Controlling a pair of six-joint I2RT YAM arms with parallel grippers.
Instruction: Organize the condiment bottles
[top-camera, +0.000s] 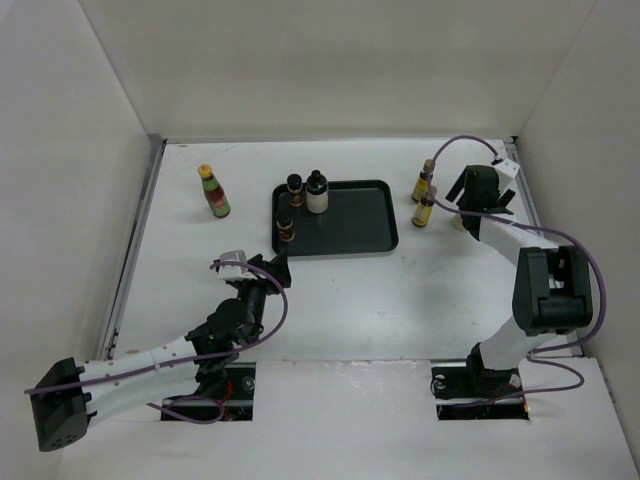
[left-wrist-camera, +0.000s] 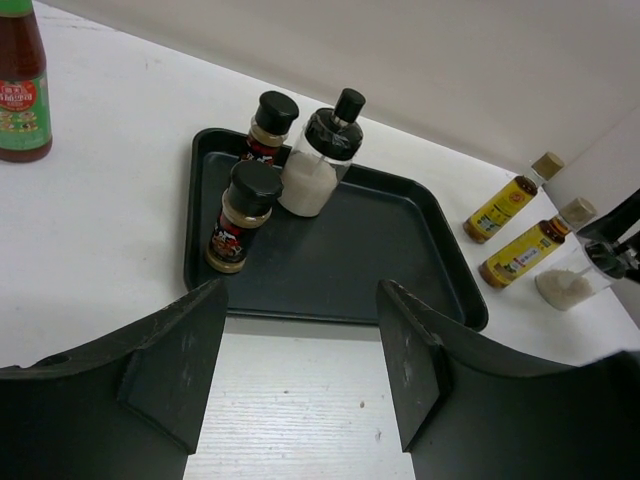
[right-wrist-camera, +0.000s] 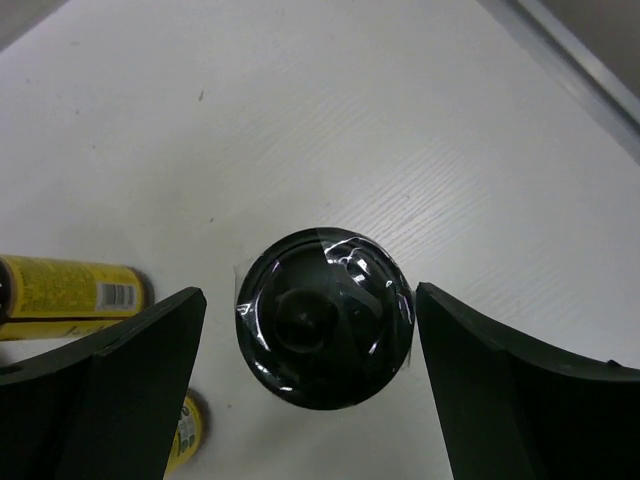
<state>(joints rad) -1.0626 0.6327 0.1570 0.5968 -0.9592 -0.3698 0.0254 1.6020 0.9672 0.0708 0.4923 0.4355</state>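
A black tray (top-camera: 350, 235) holds two short dark jars (top-camera: 294, 186) (top-camera: 287, 228) and a white black-capped bottle (top-camera: 317, 192). A red bottle with a green label and yellow cap (top-camera: 212, 190) stands left of the tray. Two slim amber bottles (top-camera: 423, 186) (top-camera: 424, 209) stand right of it. My right gripper (right-wrist-camera: 310, 295) is open, with a finger on each side of the second white bottle's black cap (right-wrist-camera: 325, 330), not touching it. My left gripper (left-wrist-camera: 302, 300) is open and empty, just before the tray's near edge (left-wrist-camera: 300, 305).
White walls enclose the table on three sides; the right wall is close behind my right gripper (top-camera: 468, 205). The amber bottles (right-wrist-camera: 70, 285) (right-wrist-camera: 185, 430) lie just left of the right gripper's left finger. The right half of the tray (left-wrist-camera: 400, 250) is bare.
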